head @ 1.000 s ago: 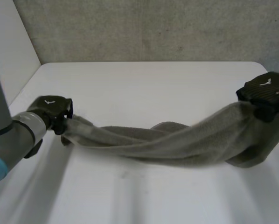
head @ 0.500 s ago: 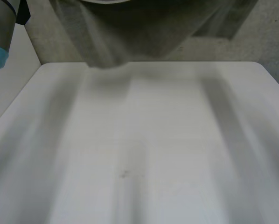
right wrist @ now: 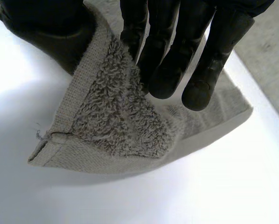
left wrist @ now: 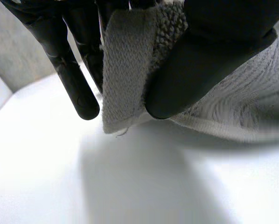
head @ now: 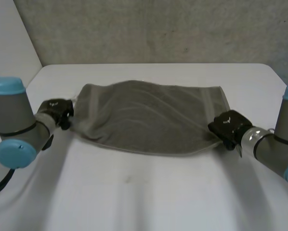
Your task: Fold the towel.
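The towel (head: 149, 118) has been flung out flat; soft and limp, its near corners are pinched by left hand (head: 57, 111) and right hand (head: 227, 126).

White table (head: 153, 197); grey speckled wall (head: 149, 29) behind it.

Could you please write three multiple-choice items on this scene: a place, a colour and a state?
1. Where does the left hand grip the towel? A. its middle B. a near corner C. its far edge
2. What colour is the towel? A. red B. grey C. blue
3. How does the towel lie on the table? A. spread out B. rolled up C. hanging over the edge
Answers: 1 B, thumb and fingers pinch that corner; 2 B, grey pile in every view; 3 A, opened out between the left hand and the right hand.
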Available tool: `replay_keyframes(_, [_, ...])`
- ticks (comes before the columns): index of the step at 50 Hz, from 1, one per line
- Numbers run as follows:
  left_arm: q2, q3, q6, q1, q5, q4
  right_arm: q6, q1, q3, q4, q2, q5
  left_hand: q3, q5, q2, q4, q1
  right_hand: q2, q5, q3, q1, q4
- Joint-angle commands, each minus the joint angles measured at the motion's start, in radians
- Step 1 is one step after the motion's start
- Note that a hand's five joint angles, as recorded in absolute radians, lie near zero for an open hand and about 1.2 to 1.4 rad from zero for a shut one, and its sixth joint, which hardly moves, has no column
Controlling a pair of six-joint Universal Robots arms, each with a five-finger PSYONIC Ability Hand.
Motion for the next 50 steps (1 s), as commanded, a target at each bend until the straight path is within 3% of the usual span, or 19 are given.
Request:
replay_keyframes(1, [0.115,-0.106,0.064,0.061,0.000,-0.046,0.022,-0.065,0.095,0.003,-0.161,-0.005,0.180,0.203,0.180,0.178,0.221,0.054,0.057,0.062,0.076,0.062])
replay_keyframes(11, [0.297,-0.232,0.067,0.086,0.011,-0.180,0.079,-0.146,0.204,0.069,-0.335,-0.008,0.180,0.203,0.180,0.178,0.221,0.054,0.057,0.062,0.076,0.062])
replay_keyframes(16, [0.326,-0.267,0.072,0.086,0.032,-0.185,0.080,-0.173,0.263,0.108,-0.380,-0.072,0.180,0.203,0.180,0.178,0.221,0.054,0.057,0.062,0.076,0.062])
replay_keyframes(23, [0.243,-0.215,0.072,0.074,0.044,-0.163,0.086,-0.173,0.257,0.100,-0.351,-0.136,0.180,0.203,0.180,0.178,0.221,0.054,0.057,0.062,0.076,0.062])
replay_keyframes(31, [0.063,-0.012,0.060,0.049,0.037,-0.105,0.100,-0.162,0.128,0.065,-0.200,-0.126,0.051,0.074,0.051,0.050,0.092,0.054,0.057,0.062,0.076,0.062])
replay_keyframes(33, [-0.017,0.091,0.061,0.032,0.038,-0.102,0.151,-0.162,0.055,0.052,-0.148,-0.109,-0.238,-0.215,-0.238,-0.239,-0.197,0.054,0.057,0.062,0.076,0.062])
replay_keyframes(34, [-0.018,0.092,0.061,0.032,0.038,-0.102,0.151,-0.162,0.054,0.052,-0.148,-0.109,-0.240,-0.217,-0.240,-0.241,-0.198,0.054,0.057,0.062,0.076,0.062])
replay_keyframes(35, [-0.057,0.137,0.067,0.028,0.040,-0.099,0.180,-0.161,0.018,0.045,-0.122,-0.091,-0.481,-0.458,-0.481,-0.482,-0.440,0.054,0.057,0.062,0.076,0.062])
replay_keyframes(36, [-0.058,0.138,0.067,0.028,0.040,-0.099,0.180,-0.161,0.017,0.045,-0.122,-0.091,-0.483,-0.460,-0.483,-0.485,-0.442,0.054,0.057,0.062,0.076,0.062])
replay_keyframes(38, [-0.126,0.226,0.074,0.026,0.034,-0.099,0.221,-0.156,-0.038,0.037,-0.085,-0.060,-0.913,-0.890,-0.913,-0.914,-0.872,0.054,0.057,0.062,0.076,0.062])
replay_keyframes(40, [-0.153,0.269,0.074,0.026,0.031,-0.102,0.232,-0.152,-0.053,0.036,-0.073,-0.048,-1.019,-0.997,-1.020,-1.021,-0.978,0.054,0.057,0.062,0.076,0.062])
replay_keyframes(45, [-0.167,0.327,0.064,0.024,0.034,-0.111,0.251,-0.139,-0.056,0.017,-0.058,-0.037,-1.032,-1.009,-1.032,-1.034,-0.991,0.054,0.057,0.062,0.076,0.062])
replay_keyframes(50, [-0.078,0.284,0.060,0.026,0.037,-0.129,0.267,-0.133,-0.035,-0.035,-0.056,-0.025,-1.032,-1.009,-1.032,-1.034,-0.991,0.054,0.057,0.062,0.076,0.062])
